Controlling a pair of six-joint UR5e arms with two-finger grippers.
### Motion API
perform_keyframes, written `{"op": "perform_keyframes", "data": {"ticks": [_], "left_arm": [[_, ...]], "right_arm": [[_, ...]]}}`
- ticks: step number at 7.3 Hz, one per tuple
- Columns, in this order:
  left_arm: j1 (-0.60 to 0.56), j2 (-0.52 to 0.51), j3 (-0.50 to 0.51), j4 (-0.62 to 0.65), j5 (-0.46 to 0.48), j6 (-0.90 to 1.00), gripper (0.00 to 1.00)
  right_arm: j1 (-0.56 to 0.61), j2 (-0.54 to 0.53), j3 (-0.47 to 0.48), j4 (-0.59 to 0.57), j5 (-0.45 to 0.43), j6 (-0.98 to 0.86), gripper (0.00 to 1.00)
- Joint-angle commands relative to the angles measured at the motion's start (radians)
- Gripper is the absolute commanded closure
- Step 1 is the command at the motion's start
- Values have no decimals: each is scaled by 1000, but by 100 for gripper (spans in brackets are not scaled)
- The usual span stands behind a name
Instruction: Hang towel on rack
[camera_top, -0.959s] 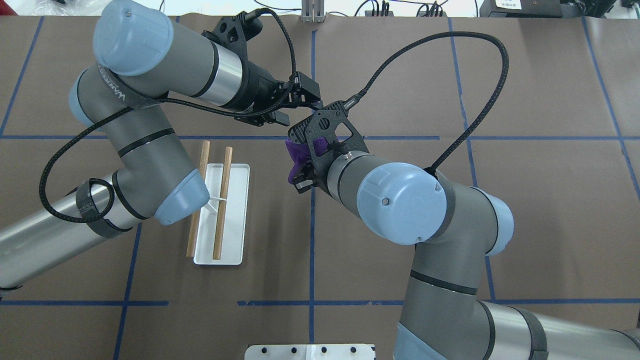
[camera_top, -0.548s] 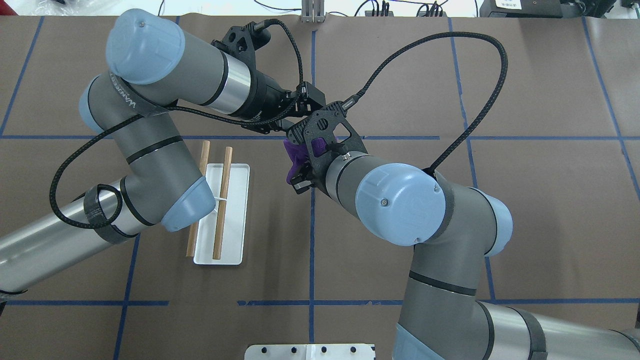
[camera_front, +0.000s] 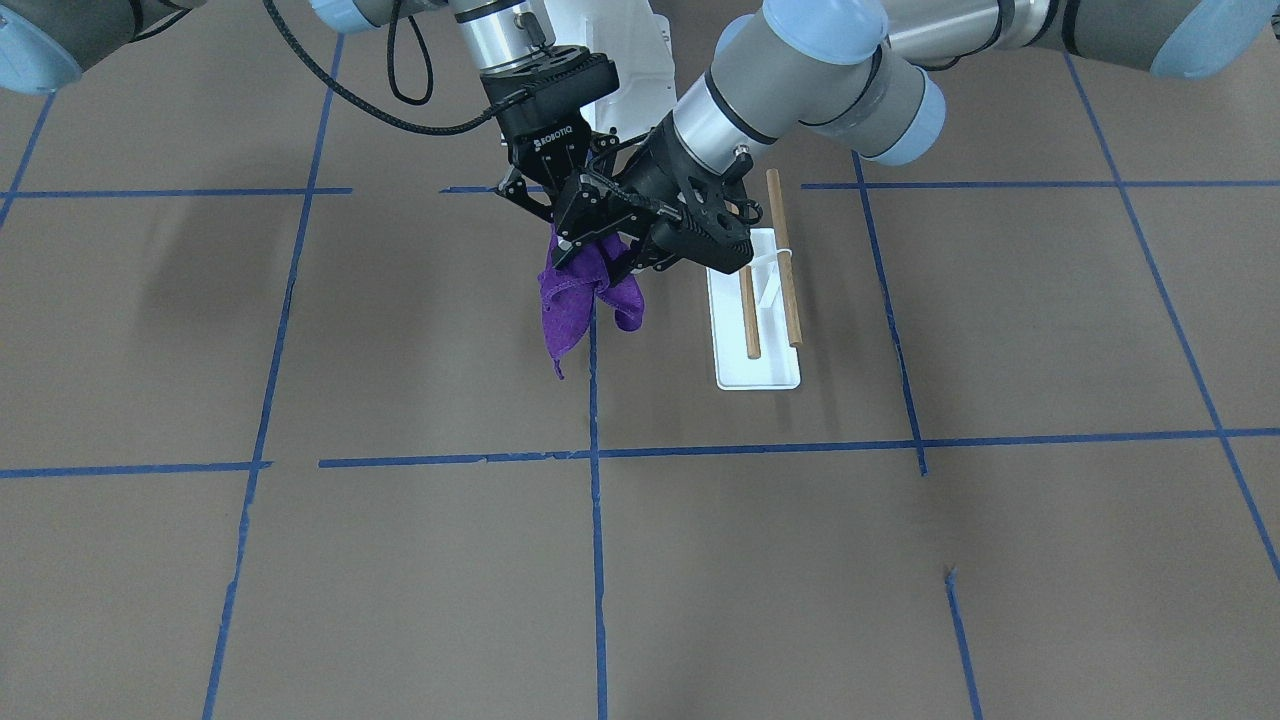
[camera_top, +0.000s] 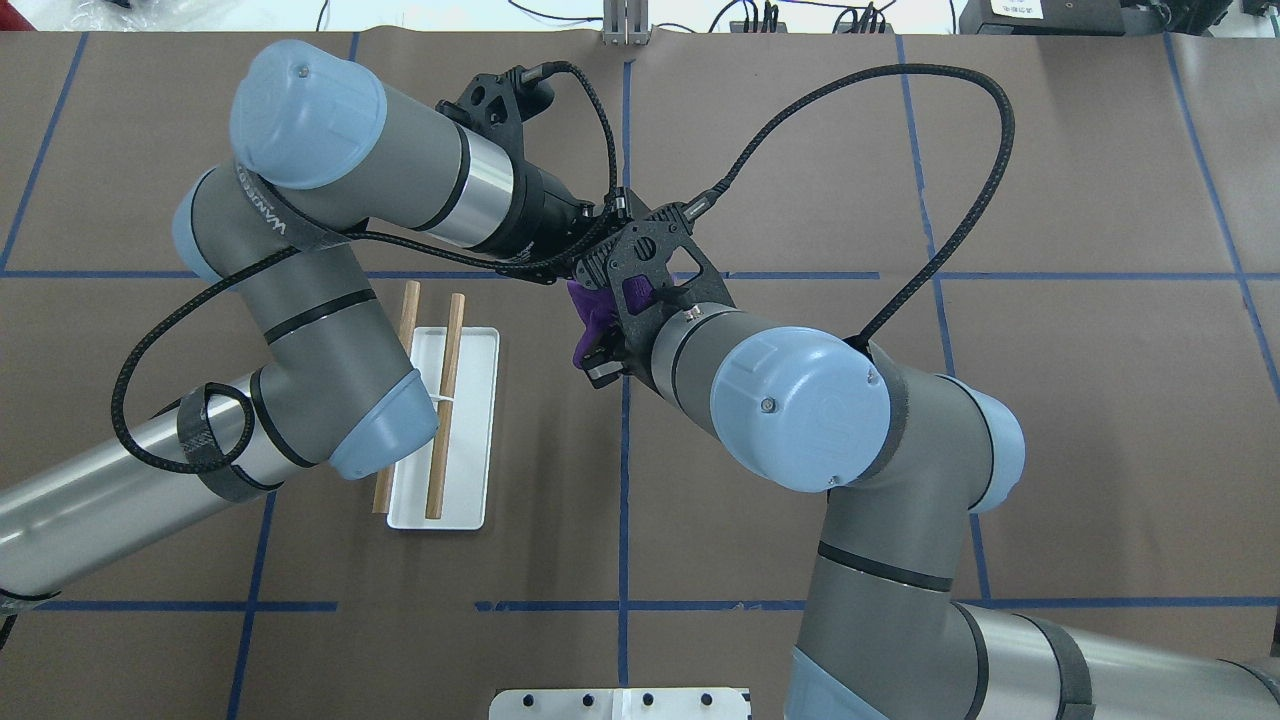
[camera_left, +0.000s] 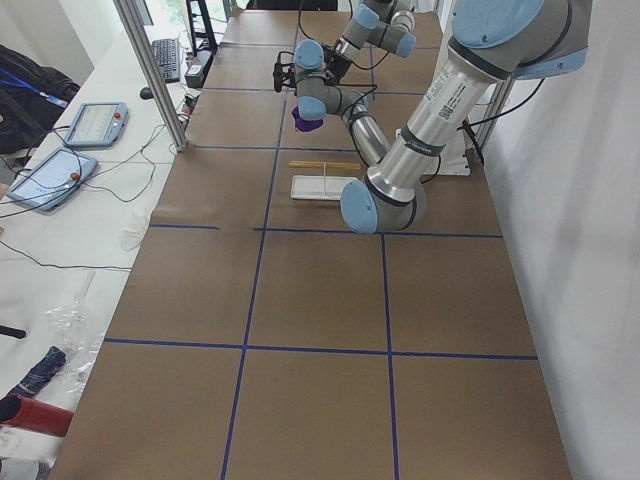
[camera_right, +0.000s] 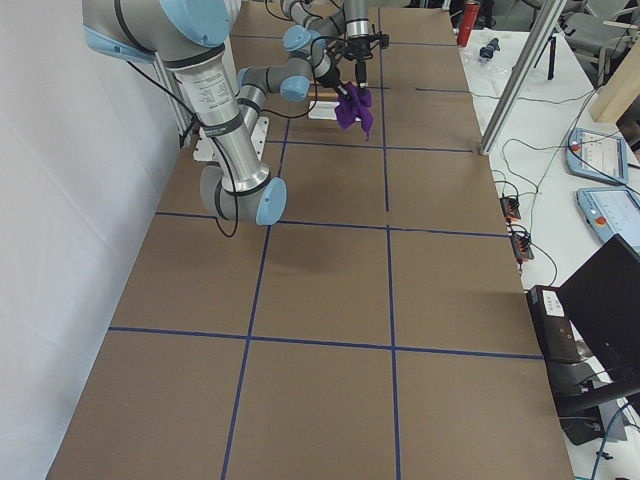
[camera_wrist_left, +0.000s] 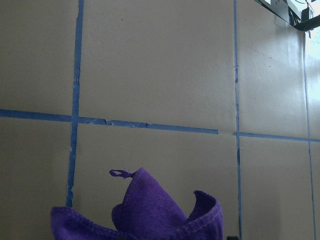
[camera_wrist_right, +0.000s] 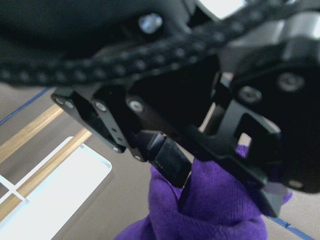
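The purple towel (camera_front: 580, 295) hangs bunched in mid-air above the table's middle, held at its top by my right gripper (camera_front: 553, 228), which points down and is shut on it. My left gripper (camera_front: 600, 240) comes in from the rack's side. In the right wrist view it (camera_wrist_right: 220, 180) is open, with its fingers on either side of the towel's top (camera_wrist_right: 215, 210). The rack (camera_top: 470, 420), with a white base and two brown dowels, stands apart on my left. In the overhead view the right wrist's camera mount hides most of the left gripper (camera_top: 590, 262).
A white bolted pedestal (camera_top: 620, 703) sits at the table's near edge by the robot. Black cables loop above both wrists. Brown table with blue tape lines spreads all around. Operators' tablets and cables lie off the table's far side (camera_left: 70, 150).
My left gripper has moved right and down toward the towel, ending under the right wrist's camera mount. The right gripper and the towel have stayed in place.
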Motion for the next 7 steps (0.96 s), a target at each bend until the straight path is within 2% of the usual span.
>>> {"op": "perform_keyframes", "data": {"ticks": [1,3,4,6,7], "left_arm": [[1,0,-8,0,0,0,69],[1,6,-9,0,-2,0,95],[1,8,-9,0,-2,0,100],[1,6,-12,0,-11,0,100],[-1,6,-14,0,-12,0,100]], "right_arm": [[-2,-2,0,0,0,0,100],[-2,-5,1,0,2,0,100],[-2,-8,9,0,2,-1,100],[-2,-14,16,0,5,-1,100],[-9,-14,16,0,2,3,59]]}}
